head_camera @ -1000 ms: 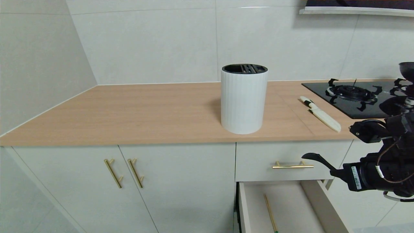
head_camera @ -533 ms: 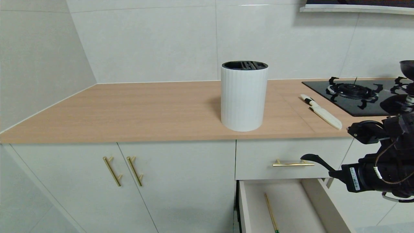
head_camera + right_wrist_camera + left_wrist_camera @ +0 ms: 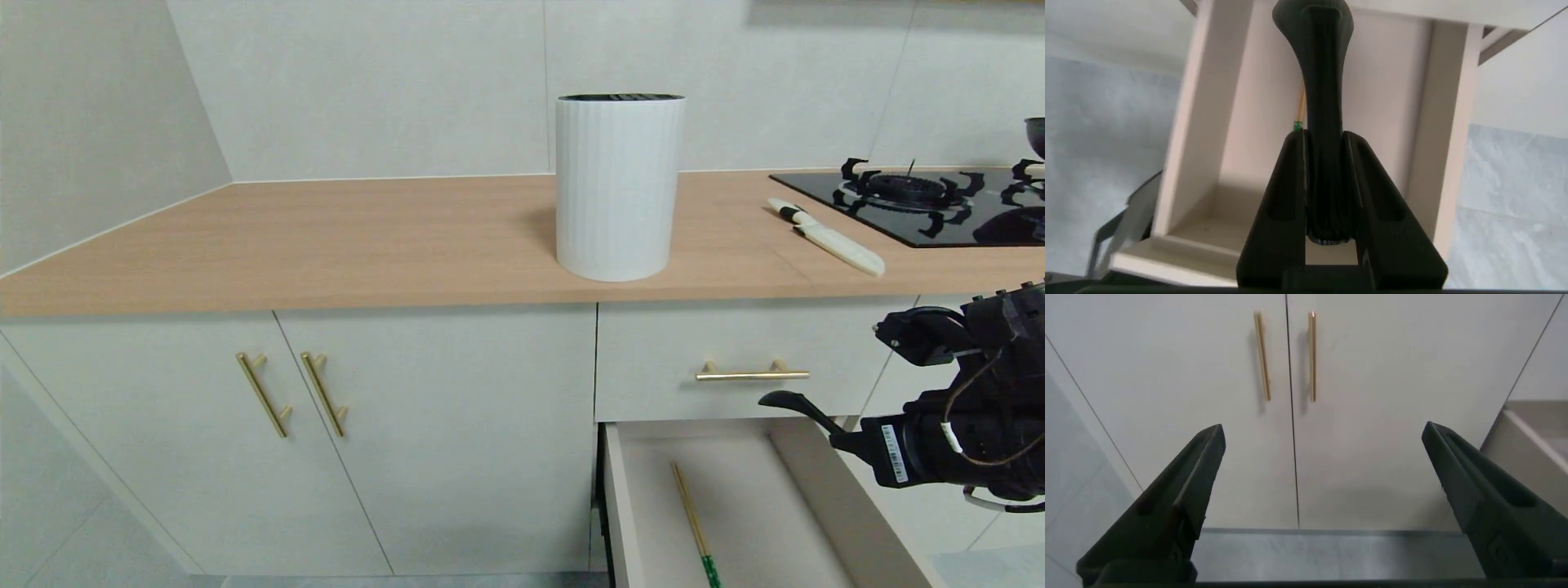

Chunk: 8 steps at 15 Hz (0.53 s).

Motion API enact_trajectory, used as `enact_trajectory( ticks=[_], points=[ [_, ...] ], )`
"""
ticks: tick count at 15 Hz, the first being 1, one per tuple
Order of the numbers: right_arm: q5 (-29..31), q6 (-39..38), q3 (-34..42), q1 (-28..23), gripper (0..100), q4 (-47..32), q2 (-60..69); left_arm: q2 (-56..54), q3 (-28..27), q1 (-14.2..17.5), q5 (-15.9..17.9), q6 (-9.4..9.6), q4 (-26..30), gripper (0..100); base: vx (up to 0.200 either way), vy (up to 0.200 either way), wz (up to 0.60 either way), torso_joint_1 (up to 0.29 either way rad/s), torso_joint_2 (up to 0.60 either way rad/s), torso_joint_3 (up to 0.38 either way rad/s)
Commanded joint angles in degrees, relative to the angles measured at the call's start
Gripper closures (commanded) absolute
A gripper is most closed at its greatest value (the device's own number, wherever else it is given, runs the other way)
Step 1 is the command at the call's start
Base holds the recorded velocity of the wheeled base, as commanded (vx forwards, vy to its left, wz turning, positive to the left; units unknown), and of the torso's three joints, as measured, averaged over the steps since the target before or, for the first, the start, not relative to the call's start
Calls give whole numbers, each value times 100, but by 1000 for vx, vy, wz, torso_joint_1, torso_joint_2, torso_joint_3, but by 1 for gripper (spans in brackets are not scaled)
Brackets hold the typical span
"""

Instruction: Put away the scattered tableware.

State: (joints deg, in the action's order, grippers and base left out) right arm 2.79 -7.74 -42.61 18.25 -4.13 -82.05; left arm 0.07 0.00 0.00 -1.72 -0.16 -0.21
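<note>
My right gripper (image 3: 847, 437) is shut on a black utensil (image 3: 793, 403) whose curved end points left over the right rim of the open drawer (image 3: 824, 498). In the right wrist view the right gripper (image 3: 1327, 196) clamps the black utensil (image 3: 1319, 73) above the open drawer (image 3: 1200, 147). A pair of chopsticks (image 3: 692, 523) with a green tip lies in the drawer. A white knife (image 3: 829, 245) lies on the wooden counter (image 3: 326, 237), right of the white ribbed holder (image 3: 619, 184). My left gripper (image 3: 1323, 434) is open, low in front of the cabinet doors (image 3: 1290, 416).
A black gas hob (image 3: 914, 200) sits at the counter's right end. Above the open drawer is a shut drawer with a gold handle (image 3: 751, 374). Two cabinet doors with gold handles (image 3: 290, 392) are to the left. Tiled walls close the back and left.
The whole head picture has shifted: the camera has come lower, so the counter sits higher in view. The right gripper, holding the utensil, still stands about as high as before, level with the open drawer's top.
</note>
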Motion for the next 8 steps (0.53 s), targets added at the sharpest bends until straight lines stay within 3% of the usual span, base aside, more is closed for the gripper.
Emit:
enact_trajectory(
  ticks=[1, 5, 8],
  points=[
    [2, 1, -2, 3, 100, 0, -12, 1, 0, 0, 5, -2, -6, 0, 0, 0, 0, -154, 456, 315],
    [2, 1, -2, 3, 100, 0, -21, 1, 0, 0, 5, -2, -6, 0, 0, 0, 0, -117, 416, 297],
    [2, 1, 15, 3, 100, 0, -21, 1, 0, 0, -4, -2, -6, 0, 0, 0, 0, -32, 116, 69]
  ],
)
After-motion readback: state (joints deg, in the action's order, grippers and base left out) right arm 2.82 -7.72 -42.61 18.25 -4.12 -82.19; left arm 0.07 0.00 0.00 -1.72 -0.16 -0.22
